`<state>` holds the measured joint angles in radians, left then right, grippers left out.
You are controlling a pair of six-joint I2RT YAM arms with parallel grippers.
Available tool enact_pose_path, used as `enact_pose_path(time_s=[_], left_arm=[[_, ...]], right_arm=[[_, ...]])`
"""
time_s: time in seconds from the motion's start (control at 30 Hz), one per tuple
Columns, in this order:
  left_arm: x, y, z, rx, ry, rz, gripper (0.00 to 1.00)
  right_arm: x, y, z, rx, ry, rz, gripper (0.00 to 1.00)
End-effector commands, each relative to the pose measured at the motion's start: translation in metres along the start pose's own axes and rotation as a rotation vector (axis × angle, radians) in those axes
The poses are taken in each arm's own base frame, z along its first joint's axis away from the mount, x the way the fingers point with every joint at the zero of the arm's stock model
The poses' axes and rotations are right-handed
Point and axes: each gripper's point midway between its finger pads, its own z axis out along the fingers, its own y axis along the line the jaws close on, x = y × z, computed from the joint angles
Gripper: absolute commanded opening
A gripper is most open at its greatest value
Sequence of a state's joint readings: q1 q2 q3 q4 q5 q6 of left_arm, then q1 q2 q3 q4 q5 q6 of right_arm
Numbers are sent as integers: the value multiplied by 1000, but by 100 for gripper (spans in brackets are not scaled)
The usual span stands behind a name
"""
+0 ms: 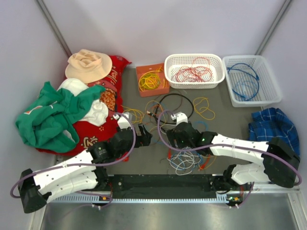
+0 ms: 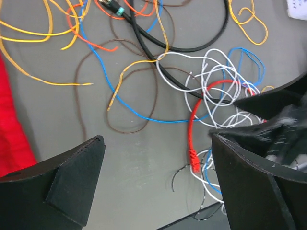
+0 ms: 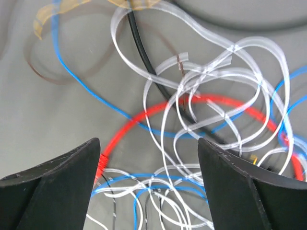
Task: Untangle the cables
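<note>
The left hand (image 2: 157,139) and right hand (image 3: 148,143) are wide open, empty. The tangled thin coloured cables (image 1: 184,163) lie between them on the grey surface (image 1: 228,120). Grabbing thin white wires (image 3: 206,72) with the thin red cable (image 3: 216,100) could tighten knots.

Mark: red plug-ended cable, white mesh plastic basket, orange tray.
Red plug-ended cable (image 2: 190,128): left wrist view, run above plug.
White mesh plastic basket (image 1: 194,56): top external view, far rim.
Orange tray (image 1: 147,68): top external view, bare far part.

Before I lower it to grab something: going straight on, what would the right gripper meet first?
Probably the white wires looped over the red cable, between the right gripper's open fingers; depth unclear.
</note>
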<state>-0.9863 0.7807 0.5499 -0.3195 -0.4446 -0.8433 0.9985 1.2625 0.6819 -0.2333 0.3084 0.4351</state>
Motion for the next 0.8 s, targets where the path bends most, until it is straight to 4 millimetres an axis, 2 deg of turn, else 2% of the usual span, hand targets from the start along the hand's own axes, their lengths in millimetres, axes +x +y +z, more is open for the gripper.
enact_pose_path(time_s=[0.0,0.2,0.37,0.47,0.53,0.57,0.63,0.67,0.73,0.77], left_arm=[[-11,-26,1,100,-28,-43,96],[-14,-26,-3,112,-40,-52,96],[-17,-20,-11,109,-59,-73,96],[-15,-15,-14,106,-61,-86,96],[-15,-12,-15,101,-65,-93,96],[-15,-11,-15,99,-65,-94,96],[-14,-9,-16,92,-67,-93,96],[-15,-8,-16,91,-68,-91,96],[-15,-8,-15,88,-71,-92,96],[-15,-8,-15,88,-73,-91,96]], right_arm=[[35,-3,6,2,83,70,84],[41,14,27,-47,99,132,92],[45,29,50,-69,149,143,93],[58,34,65,-63,209,134,88],[69,34,72,-55,254,126,81],[72,34,73,-53,266,123,73],[82,26,74,-19,295,115,65],[89,23,75,-2,314,104,56],[98,11,75,58,339,80,45],[111,1,73,104,386,57,35]])
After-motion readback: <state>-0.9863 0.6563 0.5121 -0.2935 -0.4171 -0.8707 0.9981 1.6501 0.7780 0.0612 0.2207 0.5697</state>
